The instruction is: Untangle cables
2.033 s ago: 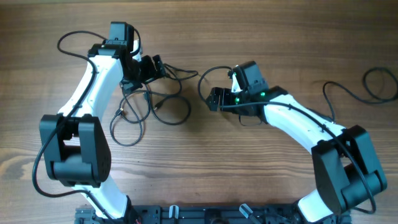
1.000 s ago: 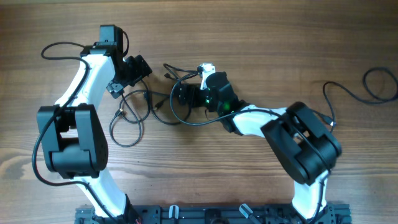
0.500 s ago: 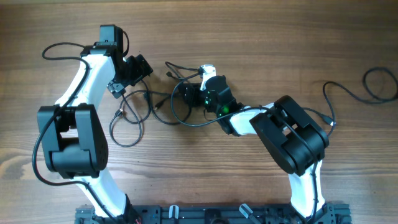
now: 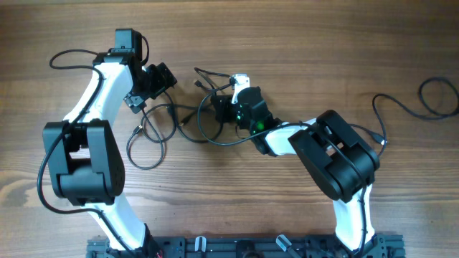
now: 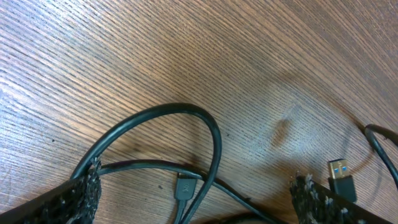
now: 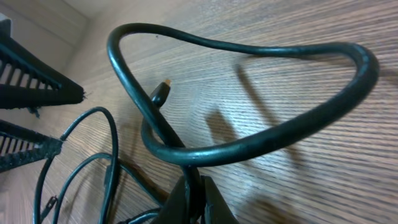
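Cables (image 5: 216, 140) black; plug (image 5: 341, 177) black, tongue blue. Table (image 4: 308, 36) brown, streaked wood grain. Arm links (image 4: 100, 86) white, joints black.

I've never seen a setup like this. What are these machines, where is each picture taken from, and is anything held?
These are two robot arms, the left arm and the right arm, at a wooden table. One picture looks straight down from above; the other two come from a camera on each wrist, looking past its two fingers. Thin black cables lie in tangled loops on the wood. The right gripper is pinched shut on one cable loop. The left gripper is open above the cables, holding nothing.
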Motion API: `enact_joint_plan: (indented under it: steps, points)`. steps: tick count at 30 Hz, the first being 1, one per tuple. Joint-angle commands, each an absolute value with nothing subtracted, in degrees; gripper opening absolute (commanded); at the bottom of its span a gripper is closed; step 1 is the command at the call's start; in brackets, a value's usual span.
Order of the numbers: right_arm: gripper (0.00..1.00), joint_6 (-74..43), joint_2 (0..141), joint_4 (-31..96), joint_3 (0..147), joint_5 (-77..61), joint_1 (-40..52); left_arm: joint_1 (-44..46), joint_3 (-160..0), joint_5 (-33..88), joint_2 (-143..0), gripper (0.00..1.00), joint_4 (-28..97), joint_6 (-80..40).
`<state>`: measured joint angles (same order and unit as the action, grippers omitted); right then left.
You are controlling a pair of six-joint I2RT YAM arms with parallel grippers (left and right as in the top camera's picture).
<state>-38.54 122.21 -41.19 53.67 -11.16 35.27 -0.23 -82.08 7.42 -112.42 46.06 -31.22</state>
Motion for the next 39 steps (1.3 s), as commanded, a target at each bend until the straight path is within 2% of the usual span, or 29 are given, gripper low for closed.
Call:
enact_joint_plan:
  steps: [1, 11, 22, 33, 36, 39]
  points:
    - [0.05, -37.2, 115.2, -35.3, 53.7, -11.6, 33.8, -0.5, -81.6, 8.1, -113.3, 1.0, 45.9, -32.0]
    - [0.04, -28.7, 95.7, -15.0, 53.7, -12.2, 33.4, -0.5, -81.6, 8.6, -113.3, 1.0, 45.9, -32.0]
    - [0.04, -28.4, 92.1, -19.8, 53.9, -15.8, 33.4, -0.5, -81.6, 9.6, -113.3, 1.0, 45.8, -32.0]
    - [0.04, -23.3, 80.4, -9.3, 63.1, -13.0, 33.4, -0.5, -81.6, 9.6, -113.3, 1.0, 45.6, -32.0]
    - [0.04, -20.3, 77.3, -7.9, 63.4, -9.3, 33.4, -0.5, -81.6, 9.6, -113.3, 1.0, 45.6, -32.0]
    - [0.04, -17.9, 75.7, -5.1, 63.4, 0.9, 32.9, -0.5, -81.6, 9.6, -113.3, 1.0, 45.6, -32.0]
